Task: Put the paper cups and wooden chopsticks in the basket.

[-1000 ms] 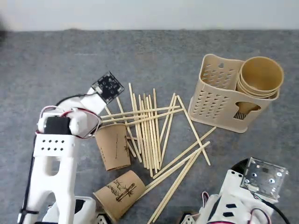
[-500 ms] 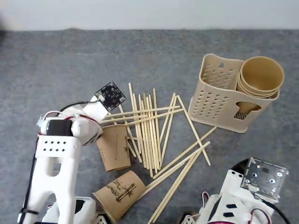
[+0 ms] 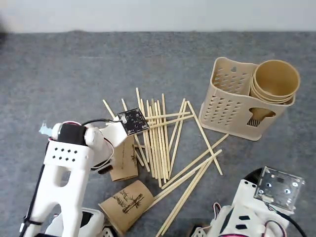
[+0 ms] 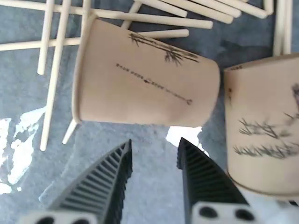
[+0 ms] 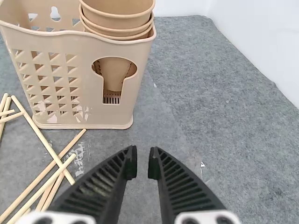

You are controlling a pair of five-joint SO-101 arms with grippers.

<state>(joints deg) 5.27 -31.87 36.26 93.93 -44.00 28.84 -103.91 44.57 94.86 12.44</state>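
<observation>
Your left wrist view gives you the nearer paper cup (image 4: 145, 86) side-on: it lies tipped over on the grey mat (image 4: 154, 186), with wooden chopsticks (image 4: 51, 70) running under its rim end, and a second paper cup (image 4: 261, 135) lies just beside its base. From the high view you lose part of that nearer cup under the left arm (image 3: 69, 163), but you gain the whole spread: most chopsticks lie loose in a fan between the two cups and the basket (image 3: 227, 106), some crossing others

The basket stands upright, well apart from the loose cups. One compartment holds a stack of paper cups (image 3: 274, 81); your right wrist view shows the stack's lower part through the keyhole-shaped cut-out in the basket wall

Your left gripper (image 4: 154, 147) has its jaws spread and holds nothing; the tips sit just short of the nearer cup's side, not touching it. Your right gripper (image 5: 141, 158) has its jaws drawn almost together, gripping nothing, over bare mat near the basket
</observation>
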